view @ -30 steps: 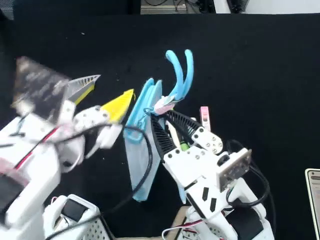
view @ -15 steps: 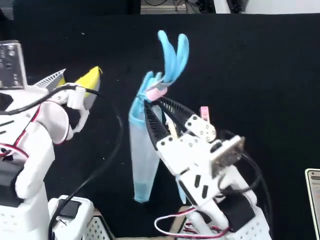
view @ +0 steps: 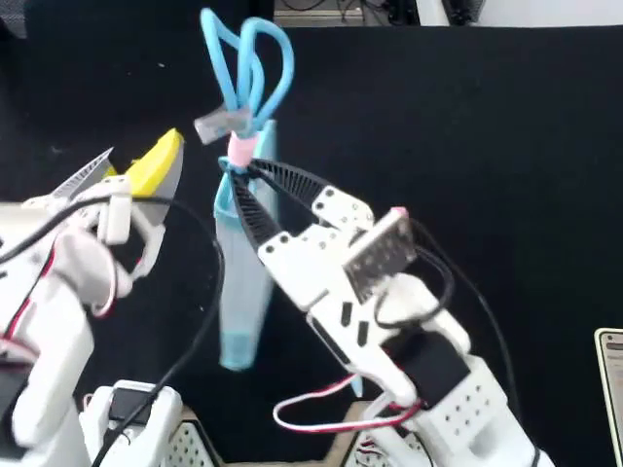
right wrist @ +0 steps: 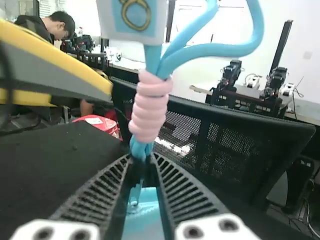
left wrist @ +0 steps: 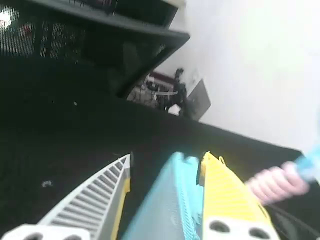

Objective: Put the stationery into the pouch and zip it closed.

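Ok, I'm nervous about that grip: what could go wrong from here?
The right fingers pinch only the thin cord by its pink wrap, with the pouch hanging; it could slip out or swing. The left fingers are open beside the pouch, holding nothing, so pulling may drag the pouch rather than close it.

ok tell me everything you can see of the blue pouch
The pouch is a long, slim, light blue case of soft-looking material, hanging nearly upright over the black table. From its top runs a looped blue cord, bound by a pink coil, with a small tag. The right gripper is shut on the cord just under the coil. The left gripper stands apart from it.
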`<state>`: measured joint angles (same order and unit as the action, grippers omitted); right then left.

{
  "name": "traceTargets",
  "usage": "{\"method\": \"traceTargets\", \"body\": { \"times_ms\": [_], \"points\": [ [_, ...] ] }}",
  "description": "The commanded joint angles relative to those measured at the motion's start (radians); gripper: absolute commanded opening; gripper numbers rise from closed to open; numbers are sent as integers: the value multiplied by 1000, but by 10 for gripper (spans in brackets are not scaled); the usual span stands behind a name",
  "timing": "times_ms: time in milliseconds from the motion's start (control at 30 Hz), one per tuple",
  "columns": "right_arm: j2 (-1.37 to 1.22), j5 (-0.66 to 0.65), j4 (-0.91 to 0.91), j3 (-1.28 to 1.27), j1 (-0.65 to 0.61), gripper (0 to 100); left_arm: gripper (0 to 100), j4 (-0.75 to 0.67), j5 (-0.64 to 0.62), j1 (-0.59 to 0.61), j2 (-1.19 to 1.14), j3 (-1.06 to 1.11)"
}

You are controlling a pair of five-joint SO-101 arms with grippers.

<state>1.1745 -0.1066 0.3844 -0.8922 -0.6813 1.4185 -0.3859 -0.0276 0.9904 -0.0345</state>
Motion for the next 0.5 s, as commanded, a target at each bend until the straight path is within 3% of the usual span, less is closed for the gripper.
{"method": "traceTargets", "body": {
  "times_ms": [0,300,467],
  "points": [
    [-8,-6,-29,71,-15,11,228,-9,-8,8,28,45],
    [-4,-12,-78,-1,-9,11,228,-43,44,7,-92,97],
    [-5,-12,-147,-28,-15,11,228,31,52,1,-219,-7]
  ]
}}
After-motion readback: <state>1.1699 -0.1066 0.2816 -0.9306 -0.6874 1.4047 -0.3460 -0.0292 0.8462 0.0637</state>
